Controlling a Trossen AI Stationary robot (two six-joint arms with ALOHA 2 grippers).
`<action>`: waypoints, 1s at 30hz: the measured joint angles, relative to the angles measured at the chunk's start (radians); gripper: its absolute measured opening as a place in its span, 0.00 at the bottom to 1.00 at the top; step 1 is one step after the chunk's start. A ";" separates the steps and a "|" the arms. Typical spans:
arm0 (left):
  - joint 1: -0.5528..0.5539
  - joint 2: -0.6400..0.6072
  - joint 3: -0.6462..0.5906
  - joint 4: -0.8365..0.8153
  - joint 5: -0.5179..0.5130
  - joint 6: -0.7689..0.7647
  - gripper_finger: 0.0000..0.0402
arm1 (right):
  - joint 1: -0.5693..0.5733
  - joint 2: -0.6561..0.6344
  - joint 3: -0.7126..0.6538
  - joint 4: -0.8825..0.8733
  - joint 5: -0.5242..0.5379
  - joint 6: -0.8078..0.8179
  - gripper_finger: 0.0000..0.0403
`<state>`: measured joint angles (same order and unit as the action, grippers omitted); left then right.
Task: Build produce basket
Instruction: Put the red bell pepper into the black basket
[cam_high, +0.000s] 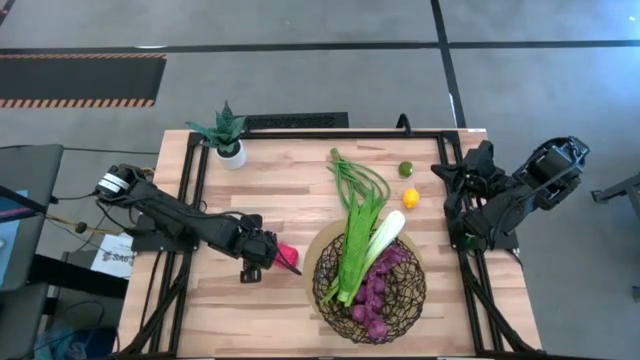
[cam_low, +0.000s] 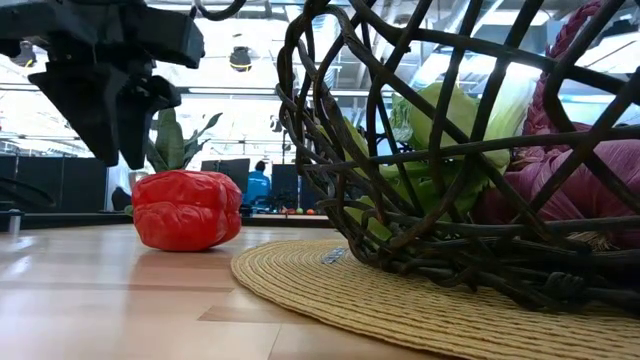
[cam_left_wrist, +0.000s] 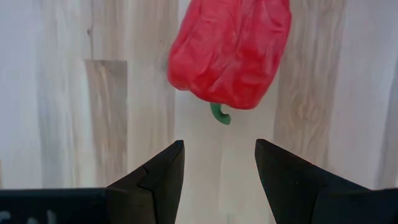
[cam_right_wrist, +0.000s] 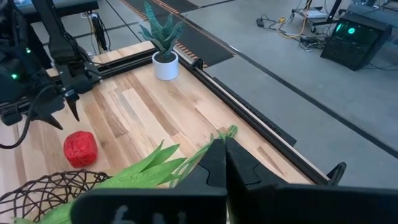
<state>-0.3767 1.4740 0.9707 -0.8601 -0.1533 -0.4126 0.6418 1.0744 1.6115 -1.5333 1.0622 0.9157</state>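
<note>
A: Light wood plank counter (cam_high: 260, 190), grey floor around. Dark woven-wire round basket (cam_high: 400, 300) already holds purple grapes (cam_high: 378, 290), leek (cam_high: 385, 240) and leafy stalk (cam_high: 352, 255).
B: Left out?
A: Glossy red pepper (cam_high: 287, 254), just beside the basket, intact, green stem. Lemon (cam_high: 411, 198) and lime (cam_high: 406, 169) too.
B: Tools?
A: Left tool (cam_left_wrist: 219, 168) wide, empty, at the pepper's stem. Right tool (cam_right_wrist: 224, 162) closed, empty, parked at the counter's right edge.

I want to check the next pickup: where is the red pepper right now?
In the high view the red pepper lies on the table just left of the basket, right in front of the open left gripper, not held.
</note>
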 joint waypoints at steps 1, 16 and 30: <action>0.000 0.001 0.000 0.003 0.002 0.000 0.46 | 0.000 0.003 0.000 0.000 -0.004 0.000 0.01; 0.000 0.001 -0.024 0.058 -0.010 -0.008 0.46 | 0.000 0.028 0.000 0.002 -0.021 0.000 0.01; 0.000 0.001 -0.089 0.176 -0.008 -0.004 0.46 | 0.000 0.027 0.000 0.002 -0.021 0.001 0.01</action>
<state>-0.3767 1.4746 0.8814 -0.6843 -0.1612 -0.4166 0.6422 1.1015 1.6112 -1.5318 1.0409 0.9165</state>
